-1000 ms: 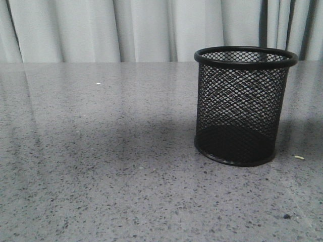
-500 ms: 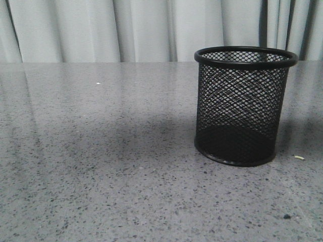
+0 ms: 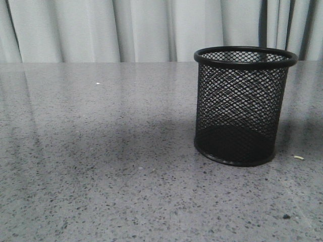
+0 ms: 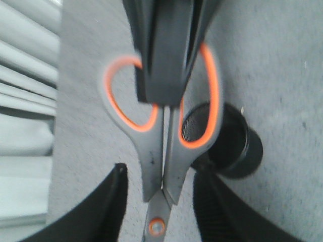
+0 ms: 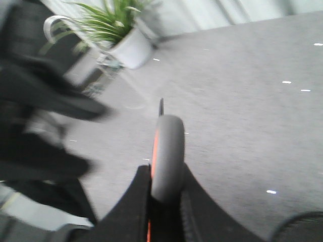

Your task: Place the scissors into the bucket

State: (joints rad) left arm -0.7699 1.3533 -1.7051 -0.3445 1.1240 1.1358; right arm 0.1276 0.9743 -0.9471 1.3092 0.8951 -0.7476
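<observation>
Scissors [image 4: 166, 151] blades cut off, blurred.

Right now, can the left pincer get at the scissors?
Probably yes: the left pincer stands open astride the scissors near the pivot, nothing between; the right pincer grips only the handle loops.

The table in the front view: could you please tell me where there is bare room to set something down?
The table is bare across its whole left and centre, from the curtain to the front, up to the bucket. Right of the bucket only a narrow strip remains, holding a small pale scrap.
</observation>
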